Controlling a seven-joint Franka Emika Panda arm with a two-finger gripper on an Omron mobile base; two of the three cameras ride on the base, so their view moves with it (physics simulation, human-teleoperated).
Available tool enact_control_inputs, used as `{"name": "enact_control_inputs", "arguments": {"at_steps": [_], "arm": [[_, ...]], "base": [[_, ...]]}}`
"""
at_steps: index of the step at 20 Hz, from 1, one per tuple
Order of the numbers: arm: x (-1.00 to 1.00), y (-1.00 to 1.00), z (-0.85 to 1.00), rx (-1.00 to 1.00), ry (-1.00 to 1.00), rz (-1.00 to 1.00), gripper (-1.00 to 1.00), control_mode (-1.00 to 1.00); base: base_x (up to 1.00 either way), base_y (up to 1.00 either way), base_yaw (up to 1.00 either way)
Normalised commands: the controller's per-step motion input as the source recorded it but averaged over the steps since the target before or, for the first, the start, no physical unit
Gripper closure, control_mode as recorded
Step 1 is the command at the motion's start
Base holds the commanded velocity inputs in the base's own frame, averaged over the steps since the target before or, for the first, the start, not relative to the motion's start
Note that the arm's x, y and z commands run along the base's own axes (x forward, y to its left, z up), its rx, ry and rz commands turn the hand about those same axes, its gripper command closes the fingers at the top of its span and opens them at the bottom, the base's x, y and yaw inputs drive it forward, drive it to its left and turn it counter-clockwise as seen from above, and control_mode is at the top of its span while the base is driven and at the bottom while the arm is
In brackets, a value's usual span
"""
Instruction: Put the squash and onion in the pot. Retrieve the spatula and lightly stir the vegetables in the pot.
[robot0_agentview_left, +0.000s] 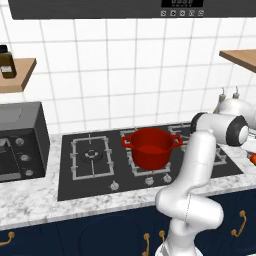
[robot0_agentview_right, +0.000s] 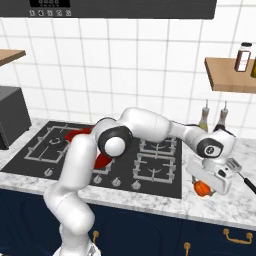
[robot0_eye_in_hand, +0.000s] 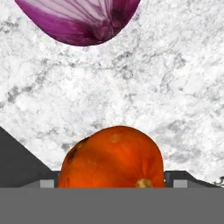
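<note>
Leftmost in the left base view, a dark microwave (robot0_agentview_left: 20, 142) sits on the marble tabletop (robot0_agentview_left: 30, 202) at about nine o'clock, below a wooden shelf (robot0_agentview_left: 17, 75) carrying a brown bottle (robot0_agentview_left: 6, 62). Toward the centre lies the black stove (robot0_agentview_left: 95, 160), and the pot (robot0_agentview_left: 151, 147) stands upright on a burner just right of middle, its mouth unobstructed from this side. At three o'clock a sliver of the squash (robot0_agentview_left: 253, 159) peeks out at the frame's edge beyond the white arm. From the right base view the arm's elbow covers most of the pot (robot0_agentview_right: 75, 135), leaving a red strip at nine o'clock, yet this side reveals what the other hides: the claw (robot0_agentview_right: 204, 187) lowered at four o'clock onto the tabletop (robot0_agentview_right: 150, 200) right of the stove (robot0_agentview_right: 150, 165), with the squash (robot0_agentview_right: 201, 188) directly under it. Just beside the hand, further right, the spatula (robot0_agentview_right: 234, 165) rests with its squarish grey head near the wrist and its thin handle running off toward four o'clock. Two bottles (robot0_agentview_right: 214, 119) stand at the wall behind. The hand view brings the squash (robot0_eye_in_hand: 113, 157) up close at six o'clock, sitting between the two dark fingertips (robot0_eye_in_hand: 46, 183), which stand spread on either side of it; whether they touch its skin, I cannot tell. At twelve o'clock, apart from the squash on the marble, lies the onion (robot0_eye_in_hand: 81, 19).
</note>
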Motion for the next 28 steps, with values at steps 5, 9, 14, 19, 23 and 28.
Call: {"name": "enact_control_inputs", "arguments": {"at_steps": [5, 9, 14, 19, 23, 28], "arm": [[-0.19, 1.00, 0.54, -0.01, -0.13, 0.00, 1.00, -1.00], [0.00, 1.00, 0.61, -0.03, -0.23, 0.00, 1.00, -1.00], [0.02, 1.00, 0.59, -0.06, -0.22, 0.00, 1.00, -1.00], [0.20, 1.00, 0.68, -0.15, 0.00, 0.00, 1.00, -1.00], [0.27, 1.00, 0.69, -0.17, 0.02, 0.00, 1.00, -1.00], [0.44, 1.00, 0.28, -0.09, 0.00, 0.01, 1.00, -1.00]], "base": [[0.00, 0.00, 0.00], [0.00, 0.00, 0.00], [0.00, 0.00, 0.00], [0.00, 0.00, 0.00], [0.00, 0.00, 0.00], [0.00, 0.00, 0.00]]}}
